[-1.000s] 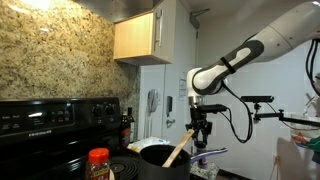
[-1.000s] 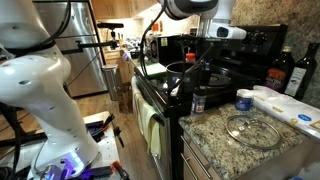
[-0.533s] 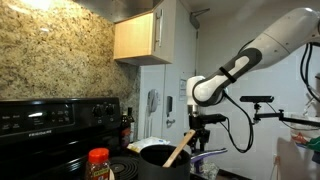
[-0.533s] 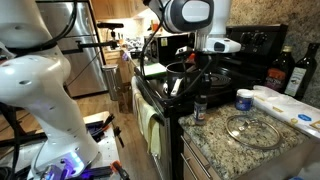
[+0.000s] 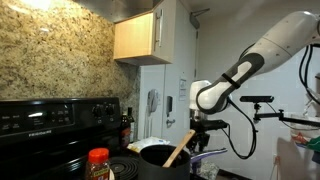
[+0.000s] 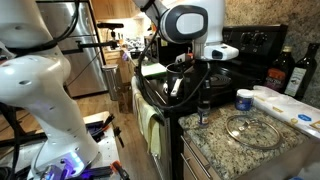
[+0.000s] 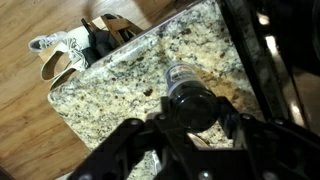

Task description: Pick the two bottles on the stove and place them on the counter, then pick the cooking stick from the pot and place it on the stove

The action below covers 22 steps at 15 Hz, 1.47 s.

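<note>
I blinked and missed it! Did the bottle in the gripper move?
Yes. In an exterior view the bottle, held in the gripper, has moved down toward the granite counter.

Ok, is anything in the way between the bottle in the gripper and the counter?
Nothing visible. In the wrist view the gripper holds the bottle over the counter, which is bare around it. The glass lid, in an exterior view, lies off to the side.
</note>
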### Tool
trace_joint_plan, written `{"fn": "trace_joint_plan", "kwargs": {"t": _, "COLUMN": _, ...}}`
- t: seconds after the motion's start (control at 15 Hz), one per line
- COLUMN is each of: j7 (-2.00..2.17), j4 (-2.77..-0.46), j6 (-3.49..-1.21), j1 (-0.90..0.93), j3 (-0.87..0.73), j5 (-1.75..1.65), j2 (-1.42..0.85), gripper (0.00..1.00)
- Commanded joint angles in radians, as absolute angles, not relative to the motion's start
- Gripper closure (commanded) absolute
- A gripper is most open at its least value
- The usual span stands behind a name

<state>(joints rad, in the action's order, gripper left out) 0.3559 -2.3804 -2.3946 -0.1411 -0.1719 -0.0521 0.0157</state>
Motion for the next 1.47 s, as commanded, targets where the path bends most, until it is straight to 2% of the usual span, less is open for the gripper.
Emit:
{"fn": "trace_joint_plan", "kwargs": {"t": 0.0, "j7": 0.334, "j4": -2.423, "j6": -2.437, "j1": -0.153, "j3": -0.169, "j5": -0.080, "j2": 0.051, "gripper": 0.27}}
{"fn": "trace_joint_plan", "kwargs": {"t": 0.07, "j7": 0.335, "j4": -2.426, "j6": -2.436, "j1": -0.154, "j3": -0.170, "j5": -0.087, "j2": 0.055, "gripper": 0.25}}
{"fn": "trace_joint_plan", "kwargs": {"t": 0.27, "j7": 0.338, "j4": -2.426, "j6": -2.427, "j1": -0.159, "j3": -0.176, "j5": -0.081, "j2": 0.068, "gripper": 0.07}}
{"fn": "trace_joint_plan", "kwargs": {"t": 0.4, "j7": 0.339, "j4": -2.424, "j6": -2.422, "j1": -0.165, "j3": -0.182, "j5": -0.076, "j2": 0.082, "gripper": 0.00}}
{"fn": "trace_joint_plan", "kwargs": {"t": 0.93, "j7": 0.371, "j4": -2.342, "j6": -2.316, "j1": -0.182, "j3": -0.173, "j5": -0.094, "j2": 0.185, "gripper": 0.00}}
{"fn": "trace_joint_plan", "kwargs": {"t": 1.4, "j7": 0.414, "j4": -2.046, "j6": -1.922, "j1": -0.130, "j3": -0.011, "j5": -0.200, "j2": 0.274, "gripper": 0.00}}
